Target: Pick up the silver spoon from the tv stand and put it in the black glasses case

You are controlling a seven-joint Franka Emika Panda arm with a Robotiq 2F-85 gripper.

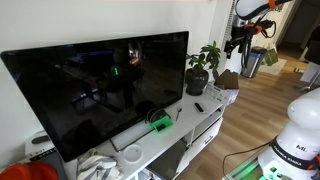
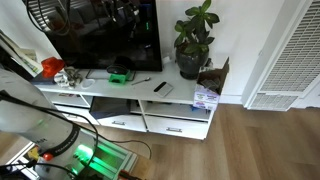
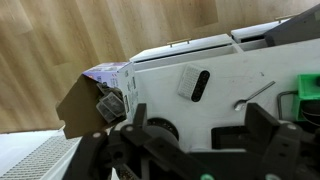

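Silver spoon (image 3: pixel 255 95): a thin strip of pale metal with a slim handle and a slight kink along it. The bowl end is small and oval.
Spoon's place: flat on the glossy top of the tv stand (image 3: pixel 230 68), near the black glasses case (image 3: pixel 200 84) but not touching it. It lies between the case and the green box (image 3: pixel 308 92).
Black glasses case: a small black oblong with rounded ends, lying flat on a pale grey piece. I cannot tell whether that piece belongs to the case.
Green box: bright green, beyond the spoon from the case, and cut off by the edge of the wrist view.
Cardboard box (image 3: pixel 90 100): brown, with its flaps open and packets inside. It stands on the end of the stand, on the side of the case away from the spoon.
Potted plant (image 2: pixel 193 40): leafy, in a dark pot on the stand top, behind the case and next to the big black TV (image 2: pixel 110 30).
Gripper (image 3: pixel 199 115): jaws spread wide with nothing held. In the wrist view it hangs in the air above the case, which shows in the gap between the two fingers (image 3: pixel 262 122).
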